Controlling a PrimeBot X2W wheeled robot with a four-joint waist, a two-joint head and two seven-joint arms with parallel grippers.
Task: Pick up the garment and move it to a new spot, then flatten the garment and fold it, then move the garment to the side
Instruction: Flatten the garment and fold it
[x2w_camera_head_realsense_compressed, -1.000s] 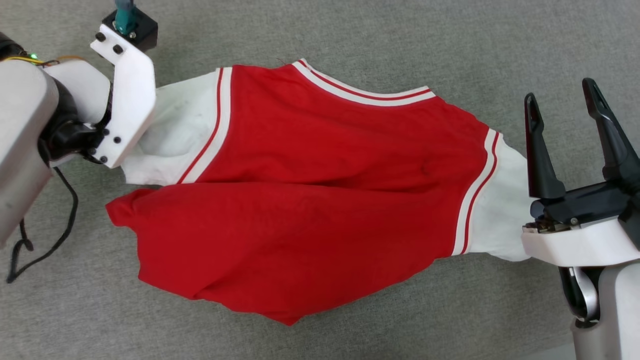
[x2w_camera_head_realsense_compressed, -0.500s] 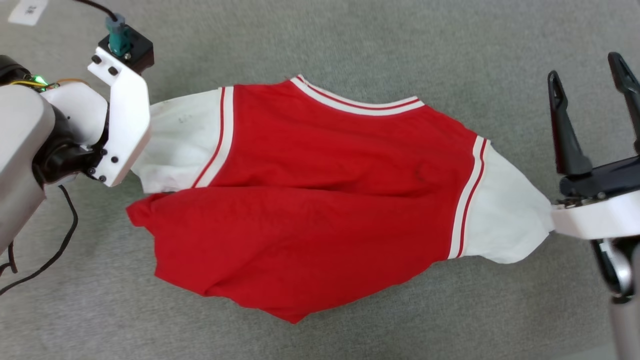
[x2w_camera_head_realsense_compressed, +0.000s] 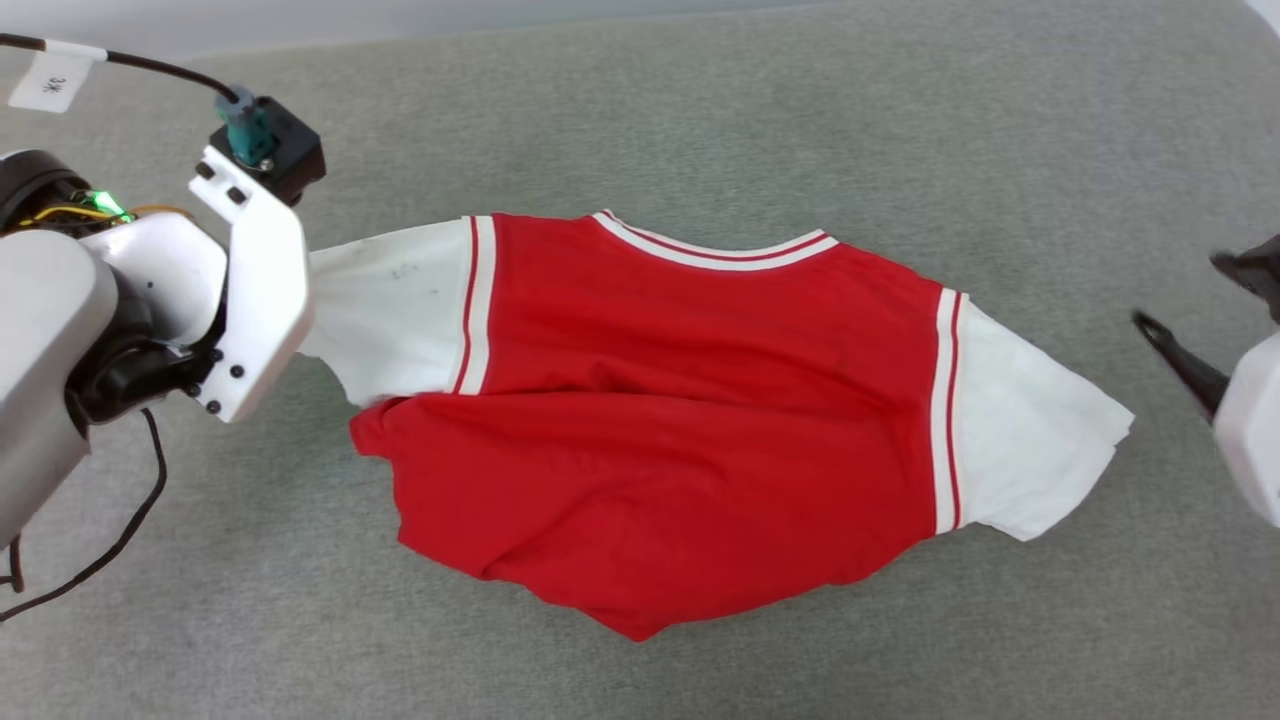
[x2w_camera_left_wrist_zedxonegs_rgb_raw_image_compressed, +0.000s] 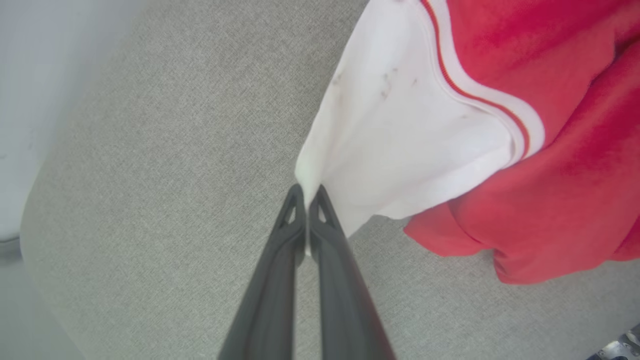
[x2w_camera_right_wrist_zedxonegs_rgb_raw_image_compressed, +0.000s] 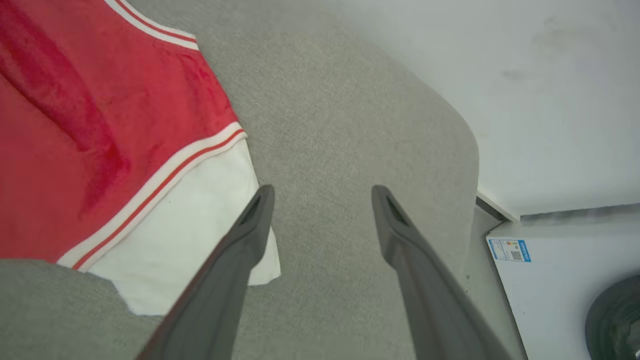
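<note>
We saw the T-shirt (x2w_camera_head_realsense_compressed: 690, 420) lying spread across the grey cloth-covered bench (x2w_camera_head_realsense_compressed: 700, 110). Its red body was wrinkled, and its hem was gathered to a point on the side away from the neckline (x2w_camera_head_realsense_compressed: 715, 255), whose white-and-red striped trim curved along the shirt's far edge. A white short sleeve stood out at each end of the T-shirt, each joined to the red by striped trim.

The left pincer (x2w_camera_left_wrist_zedxonegs_rgb_raw_image_compressed: 306, 192) was at the outer tip of the left-side sleeve (x2w_camera_head_realsense_compressed: 395, 310). In the left wrist view its two dark fingers were pressed together with the sleeve's white edge nipped between their tips, and the sleeve was drawn out toward them into a narrow corner. Faint dark specks marked that sleeve. In the head view a white bracket (x2w_camera_head_realsense_compressed: 255, 290) carrying a small black camera (x2w_camera_head_realsense_compressed: 270, 150) hid the grip, just beside the same sleeve.

The right pincer (x2w_camera_right_wrist_zedxonegs_rgb_raw_image_compressed: 320, 192) was beyond the right-side sleeve (x2w_camera_head_realsense_compressed: 1030, 440), its fingers spread wide apart and holding nothing. In the right wrist view one finger passed in front of that sleeve's outer corner, and we could not tell whether it touched the cloth. A black cable (x2w_camera_head_realsense_compressed: 110, 540) ran well to the left of the T-shirt.
</note>
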